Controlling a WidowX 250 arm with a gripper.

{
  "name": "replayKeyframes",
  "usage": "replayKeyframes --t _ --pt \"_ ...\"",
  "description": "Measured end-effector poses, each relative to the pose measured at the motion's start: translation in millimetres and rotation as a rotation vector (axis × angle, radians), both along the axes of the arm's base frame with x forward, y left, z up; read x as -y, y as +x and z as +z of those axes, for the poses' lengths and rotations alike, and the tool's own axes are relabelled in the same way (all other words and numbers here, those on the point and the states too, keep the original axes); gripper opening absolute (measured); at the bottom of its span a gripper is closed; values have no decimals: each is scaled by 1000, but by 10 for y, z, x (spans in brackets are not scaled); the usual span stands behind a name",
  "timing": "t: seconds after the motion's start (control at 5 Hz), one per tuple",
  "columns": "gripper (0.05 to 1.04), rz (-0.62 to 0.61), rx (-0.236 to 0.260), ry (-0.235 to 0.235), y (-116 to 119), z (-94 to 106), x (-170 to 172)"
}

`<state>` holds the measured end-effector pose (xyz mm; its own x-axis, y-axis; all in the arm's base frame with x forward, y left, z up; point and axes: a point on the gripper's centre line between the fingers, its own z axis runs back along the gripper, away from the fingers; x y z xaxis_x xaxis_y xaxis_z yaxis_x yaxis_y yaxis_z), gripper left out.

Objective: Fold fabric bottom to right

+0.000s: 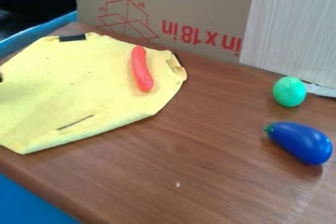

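Fabric (pixel 85 88), yellow and spread largely flat, lies on a brown wood-look table (pixel 216 179) in the camera view, reaching the view's left edge. A black patch (pixel 72 38) sits at the fabric's far edge, a dark line (pixel 75 122) marks its near part, and its right corner is rumpled. A curved red toy (pixel 142 70) rests on the fabric toward that corner. Well apart to the fabric's right are a green egg-shaped object (pixel 289 92) and, nearer the camera, a blue toy eggplant (pixel 302 143), its green stem end toward the fabric. Behind the fabric stands a cardboard panel (pixel 216 2) with red printing; farther right is a pale, streaked panel (pixel 292 26). Whether the gripper is spread, pressed together or pinching anything cannot be told.
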<state>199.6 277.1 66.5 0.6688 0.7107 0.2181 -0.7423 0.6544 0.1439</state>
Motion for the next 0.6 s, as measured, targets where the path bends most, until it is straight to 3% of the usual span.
replayKeyframes --t 0.2,0.4,0.6 --pt "375 17 12 -56 44 -5 106" --pt "159 -14 74 -116 182 276 315" --pt "71 -23 121 -159 366 531 507"
